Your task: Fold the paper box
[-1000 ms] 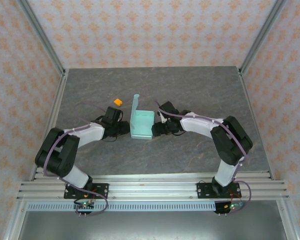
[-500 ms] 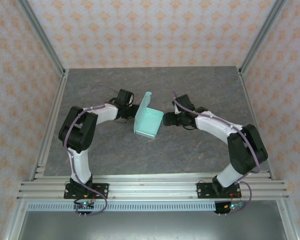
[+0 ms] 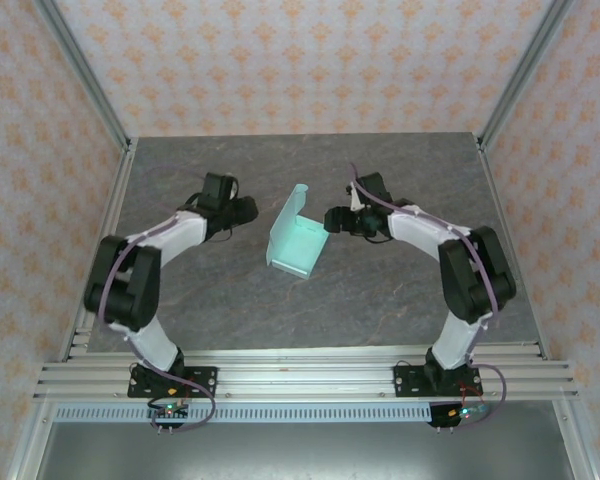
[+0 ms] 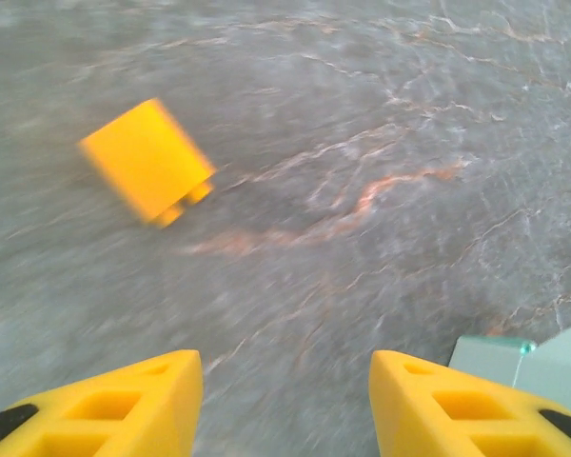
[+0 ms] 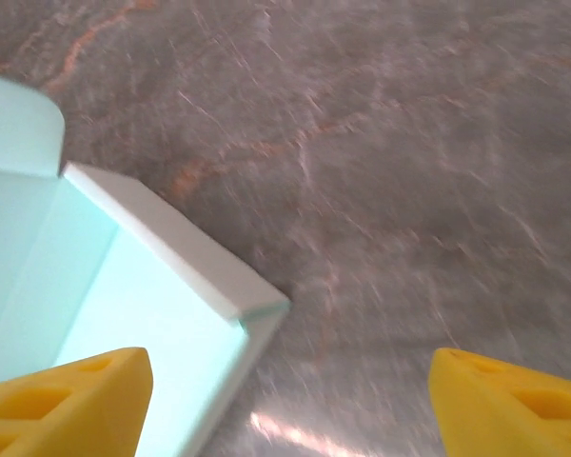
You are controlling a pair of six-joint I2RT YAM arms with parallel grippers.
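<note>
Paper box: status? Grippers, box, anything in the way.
Left gripper open, empty. Right gripper open at paper box corner, no grip. Flap standing up, not closed. Orange block ahead of left gripper, apart from box.

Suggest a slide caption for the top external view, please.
Left claw and right claw flank pale mint-green card box, flap raised.

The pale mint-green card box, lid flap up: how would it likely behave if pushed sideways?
The pale mint-green card box looks light, so it would probably slide on the smooth grey table. Its upright lid flap is one thin sheet, likely bending before the box moves.
</note>
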